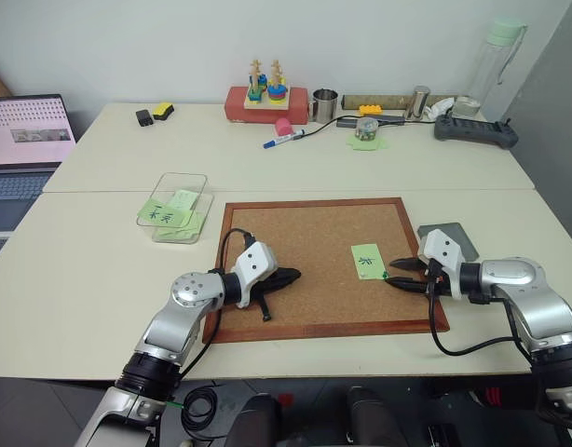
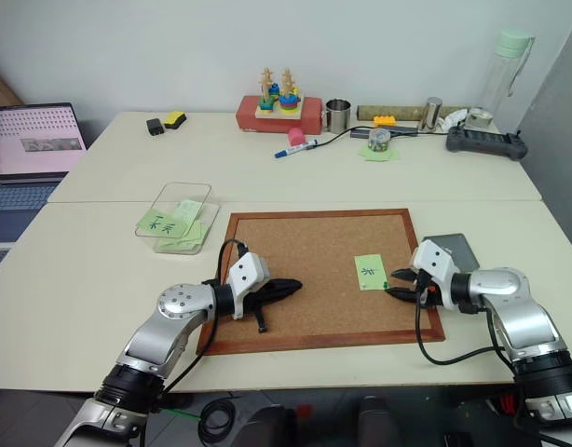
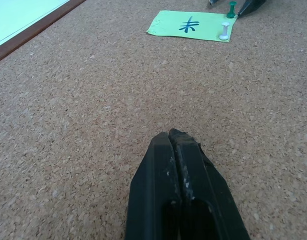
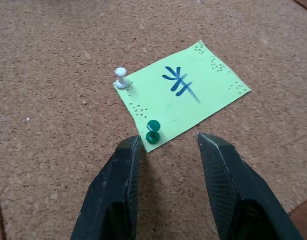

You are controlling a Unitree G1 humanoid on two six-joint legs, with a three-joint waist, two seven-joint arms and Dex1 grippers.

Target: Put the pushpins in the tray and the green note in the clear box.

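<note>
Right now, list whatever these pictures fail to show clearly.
- Tray: near part hidden behind the right hand, head views.
- Pushpins: white pin and green pin too small in the head views.
- Green note: its mark unreadable in the head views.

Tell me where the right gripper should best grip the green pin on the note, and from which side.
Probably the plastic head of the green pin, from the near corner of the note, where the right gripper hangs open. The pin stands upright in the corkboard, so one finger either side of the head, then a straight pull out, looks best.
</note>
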